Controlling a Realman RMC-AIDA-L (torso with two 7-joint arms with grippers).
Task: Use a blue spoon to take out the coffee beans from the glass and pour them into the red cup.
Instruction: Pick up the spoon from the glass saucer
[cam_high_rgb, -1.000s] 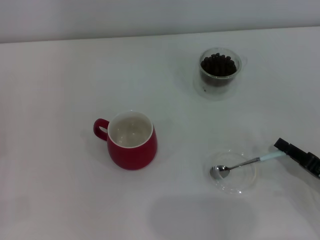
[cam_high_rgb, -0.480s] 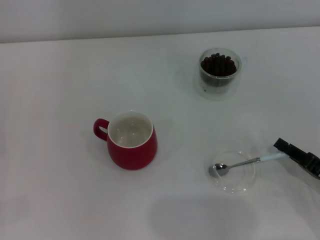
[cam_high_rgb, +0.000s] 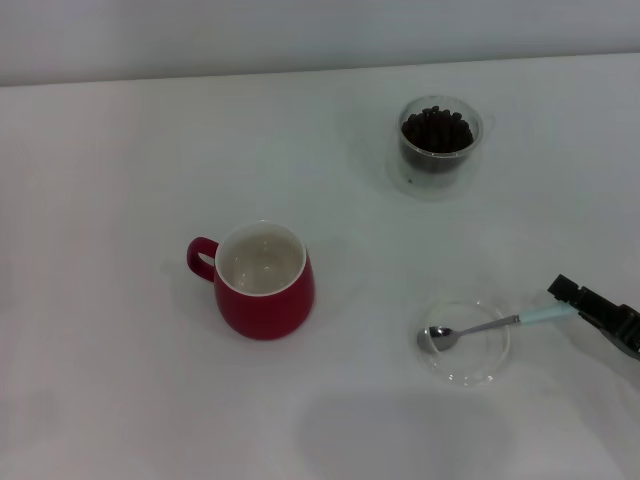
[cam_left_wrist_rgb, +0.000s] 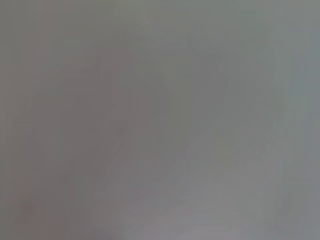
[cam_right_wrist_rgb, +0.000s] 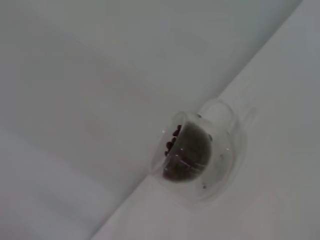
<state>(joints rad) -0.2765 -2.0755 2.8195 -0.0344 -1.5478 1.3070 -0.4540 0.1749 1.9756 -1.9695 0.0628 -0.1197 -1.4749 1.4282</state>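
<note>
The red cup (cam_high_rgb: 262, 282) stands upright at centre left, its white inside bare. The glass (cam_high_rgb: 437, 140) with a heap of coffee beans (cam_high_rgb: 436, 129) stands at the far right of the table. In the right wrist view the glass (cam_right_wrist_rgb: 192, 155) and its coffee beans (cam_right_wrist_rgb: 176, 139) show farther off. The blue spoon (cam_high_rgb: 480, 328) lies with its metal bowl in a shallow clear dish and its pale handle pointing right. My right gripper (cam_high_rgb: 566, 296) is at the handle's end, still partly open. The left gripper does not show.
A flat clear dish (cam_high_rgb: 490, 368) sits under the spoon's bowl near the front right. The white table's far edge (cam_high_rgb: 200, 76) meets a pale wall. The left wrist view is plain grey.
The spoon's bowl has shifted slightly away from me over the dish. The right gripper has barely moved. The cup and the glass stay put.
</note>
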